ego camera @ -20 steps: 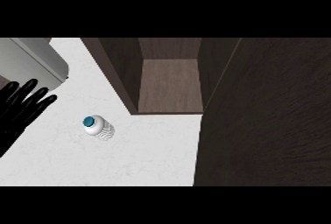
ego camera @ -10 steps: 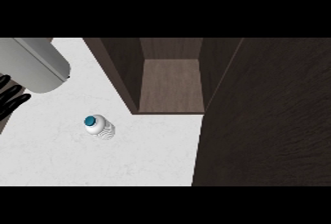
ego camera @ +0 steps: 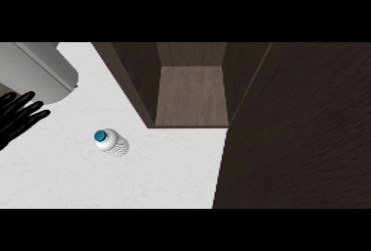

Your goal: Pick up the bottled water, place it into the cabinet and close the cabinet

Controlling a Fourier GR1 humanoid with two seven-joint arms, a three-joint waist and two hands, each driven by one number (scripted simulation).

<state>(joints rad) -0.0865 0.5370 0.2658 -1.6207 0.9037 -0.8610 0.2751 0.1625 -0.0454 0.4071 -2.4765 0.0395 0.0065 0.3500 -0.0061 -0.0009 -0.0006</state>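
Black hand (ego camera: 18, 120) with slender dark fingers, rounded light grey object beside it with smooth casing

I get even, soft light across the white counter (ego camera: 87, 181), bright without any glare. The bottle (ego camera: 111, 142) throws only a faint, short shadow just beside it. The dark cabinet (ego camera: 192, 93) takes the light poorly: its side walls go near black, while its floor reads a lighter brown toward the far end. The big door (ego camera: 304, 137) at my right stays dim, grain barely showing.
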